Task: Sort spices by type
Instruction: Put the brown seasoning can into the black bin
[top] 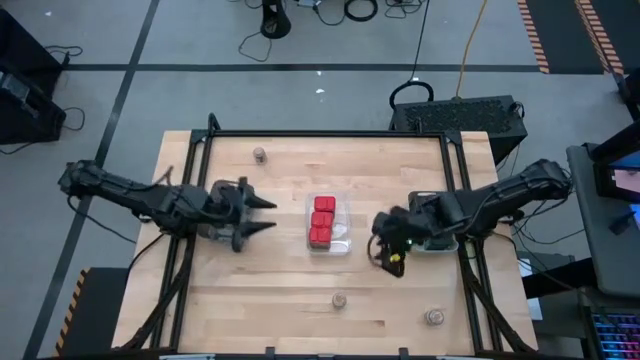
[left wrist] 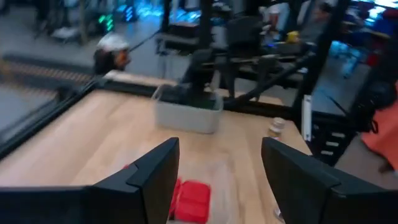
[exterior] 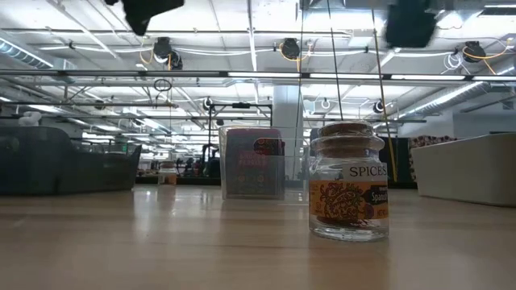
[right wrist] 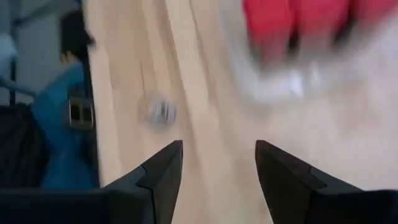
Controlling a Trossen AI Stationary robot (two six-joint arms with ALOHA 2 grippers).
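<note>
Three red boxes (top: 322,220) sit stacked in the clear tray (top: 341,243) mid-table, jars (top: 340,300) scattered around. Up close, the low view alone reads a jar's "SPICES" label (exterior: 367,171). Left gripper (top: 268,215) and right gripper (top: 388,262) flank the tray, both parted, both empty.

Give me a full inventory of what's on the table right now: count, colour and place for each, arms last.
red boxes: three, bright red, in a row inside the clear tray at the table's middle
clear tray: one, see-through, table's middle, between the two arms
spice jars: three, brownish with cork lids; one near the far edge on the left side, one near the front edge at the middle, one at the front right
grey trays: two, a light one on the right side, mostly hidden under the right arm, and a dark one on the left side, under the left arm
table: one, light wood, black frame
left gripper: jaws open, empty, left of the clear tray
right gripper: jaws open, empty, right of the clear tray
</note>
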